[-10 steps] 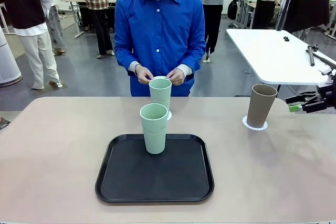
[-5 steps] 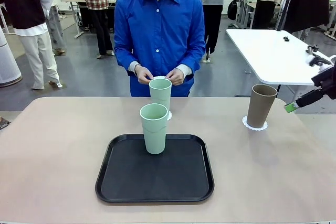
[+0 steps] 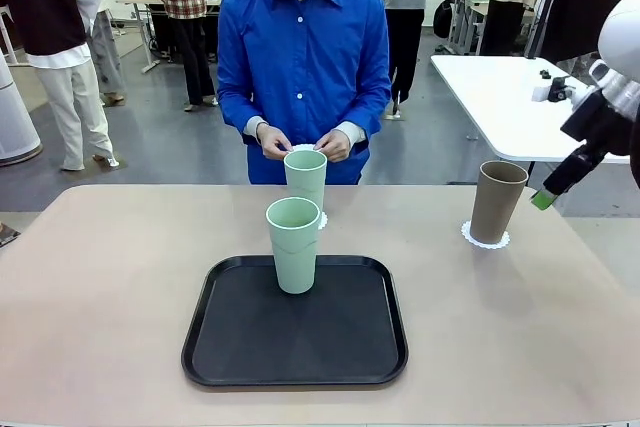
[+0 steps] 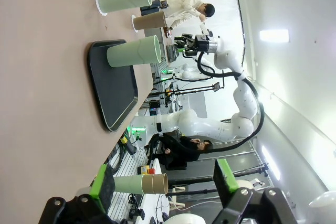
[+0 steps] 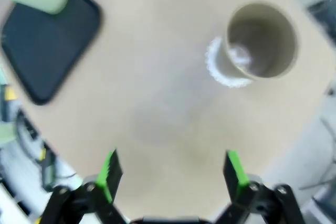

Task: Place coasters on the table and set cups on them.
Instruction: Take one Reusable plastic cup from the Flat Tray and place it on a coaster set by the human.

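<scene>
We see the right end effector (image 3: 548, 195) with its green-padded fingers spread apart and nothing between them. It hangs in the air to the right of the black rectangular tray (image 3: 300, 347) and beyond its far edge, tilted down toward the desk. The left end effector (image 4: 164, 182) is likewise spread and holds nothing, well back from the tray.

Nearest the right end effector, the brown-taupe tapered cup (image 3: 497, 200) stands upright on a white lacy round coaster (image 3: 485, 239), on the beige-tan desk (image 3: 100, 287) right of the tray. One pale mint green cup (image 3: 293, 247) stands on the tray near its far edge. A second mint green cup (image 3: 306, 179) stands just beyond that edge on another lacy coaster (image 3: 322, 219).

Beyond the tray, a person in a blue shirt holds the left hand (image 3: 272, 142) and the right hand (image 3: 335, 145) together at something small and white that we cannot make out. A white table (image 3: 510, 107) stands farther right on the grey floor, with people behind.

A second ago the right end effector lay low and nearly level just right of the brown-taupe cup. Now it has risen and angles downward. Cups, coasters and tray have not moved.
</scene>
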Controlling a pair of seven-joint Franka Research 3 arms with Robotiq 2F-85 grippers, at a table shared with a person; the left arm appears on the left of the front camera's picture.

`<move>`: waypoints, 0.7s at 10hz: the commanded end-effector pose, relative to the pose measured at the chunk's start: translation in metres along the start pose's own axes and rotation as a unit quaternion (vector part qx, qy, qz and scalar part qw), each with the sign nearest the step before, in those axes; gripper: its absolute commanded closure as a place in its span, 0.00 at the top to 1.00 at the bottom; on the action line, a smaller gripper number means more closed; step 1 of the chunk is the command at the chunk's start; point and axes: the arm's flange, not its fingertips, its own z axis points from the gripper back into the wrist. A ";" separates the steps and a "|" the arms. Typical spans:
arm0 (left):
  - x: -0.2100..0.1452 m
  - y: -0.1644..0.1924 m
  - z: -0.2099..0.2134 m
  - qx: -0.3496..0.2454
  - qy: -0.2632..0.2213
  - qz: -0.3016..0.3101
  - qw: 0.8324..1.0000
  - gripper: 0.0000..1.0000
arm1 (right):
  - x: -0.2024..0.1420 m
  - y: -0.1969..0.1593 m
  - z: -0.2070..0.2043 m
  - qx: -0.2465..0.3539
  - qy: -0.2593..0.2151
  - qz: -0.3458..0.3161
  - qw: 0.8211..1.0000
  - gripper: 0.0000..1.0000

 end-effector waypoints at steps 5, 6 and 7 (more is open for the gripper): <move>-0.001 -0.001 0.002 0.001 -0.003 -0.002 1.000 1.00 | 0.006 0.008 0.024 -0.095 0.040 -0.060 0.993 1.00; -0.001 -0.001 0.002 0.001 -0.003 -0.002 1.000 1.00 | 0.006 0.008 0.024 -0.095 0.040 -0.060 0.993 1.00; -0.001 -0.001 0.002 0.001 -0.003 -0.002 1.000 1.00 | 0.006 0.008 0.024 -0.095 0.040 -0.060 0.993 1.00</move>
